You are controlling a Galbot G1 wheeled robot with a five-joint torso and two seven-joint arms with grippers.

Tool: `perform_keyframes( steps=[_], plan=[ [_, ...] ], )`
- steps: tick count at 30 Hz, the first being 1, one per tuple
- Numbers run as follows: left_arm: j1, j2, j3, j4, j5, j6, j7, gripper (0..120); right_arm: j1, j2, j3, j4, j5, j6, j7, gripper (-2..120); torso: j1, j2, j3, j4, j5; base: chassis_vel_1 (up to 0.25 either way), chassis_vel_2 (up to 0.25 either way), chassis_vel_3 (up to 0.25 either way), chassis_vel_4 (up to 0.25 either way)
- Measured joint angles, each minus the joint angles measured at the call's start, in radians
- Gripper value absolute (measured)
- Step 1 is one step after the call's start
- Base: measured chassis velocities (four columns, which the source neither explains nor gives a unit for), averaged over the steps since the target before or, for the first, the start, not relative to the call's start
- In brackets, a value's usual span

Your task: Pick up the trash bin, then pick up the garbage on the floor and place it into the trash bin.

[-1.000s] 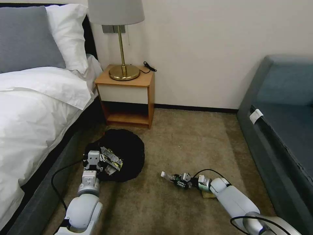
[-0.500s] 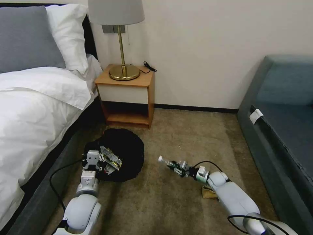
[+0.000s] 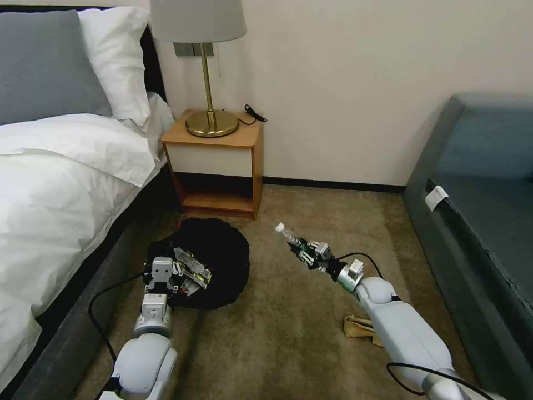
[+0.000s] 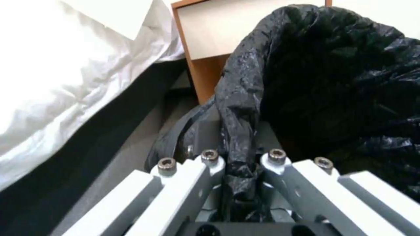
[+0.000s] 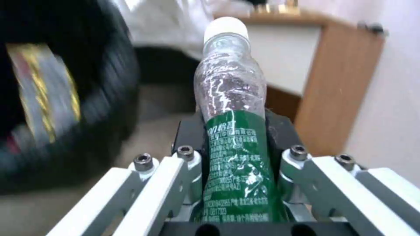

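Bedroom floor, tan carpet (image 3: 288,333) btwn bed (image 3: 61,183) on the robot's left and grey sofa (image 3: 477,222) on its right, w/ nightstand (image 3: 217,161) and lamp (image 3: 206,72) against the far wall. Left gripper (image 3: 161,278) is clamped on the near rim of the trash bin (image 3: 219,261); left wrist view shows the black bag (image 4: 306,82) bunched btwn its closed fingers (image 4: 205,164), bin mouth opening away from it. Silver-gold wrapper (image 3: 191,269) lies inside the bin, just beside that gripper. Right gripper (image 3: 309,254) is up off the carpet, shut round the green-label section of the bottle (image 3: 291,239); bottle's long axis runs out along the gripper line, white cap (image 5: 226,26) leading, pointed up and toward the far wall. Key relation: bin sits to the robot's left of the bottle, near but w/ a strip of bare carpet btwn cap and bin rim, so my read is the right arm needs to swing left and tip cap-first over the bin opening. Crumpled tan paper (image 3: 358,326) lies on the carpet beside the right forearm, not yet collected; right arm is clearly the nearer one for it.
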Motion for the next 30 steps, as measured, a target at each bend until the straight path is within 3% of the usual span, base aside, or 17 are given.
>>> perform_keyframes(
  steps=[8,17,23,30],
  plan=[
    [-0.024,-0.014,0.028,0.021,0.006,0.0,0.0,4,-0.049,0.012,-0.063,0.228,0.033,-0.037,0.048,20,0.0,0.0,0.0,0.0002,0.0,0.0,0.0,0.0,0.0],
    [-0.075,-0.016,0.046,0.042,0.003,0.011,0.0,4,-0.067,0.066,-0.148,0.328,0.043,-0.055,0.073,20,0.0,0.0,0.0,0.0001,0.0,0.0,0.0,0.0,0.0],
    [-0.084,-0.02,0.054,0.052,0.003,0.012,0.0,4,-0.069,0.089,-0.188,0.332,0.032,-0.055,0.071,20,0.0,0.0,0.0,0.0002,0.0001,0.0,0.0,0.0,0.0],
    [-0.088,-0.023,0.077,0.067,0.006,0.012,0.0,4,-0.049,0.145,-0.213,0.231,-0.029,-0.032,0.074,20,0.0,0.0,0.0,0.0001,0.0,0.0,0.0,0.0,0.0]
  ],
)
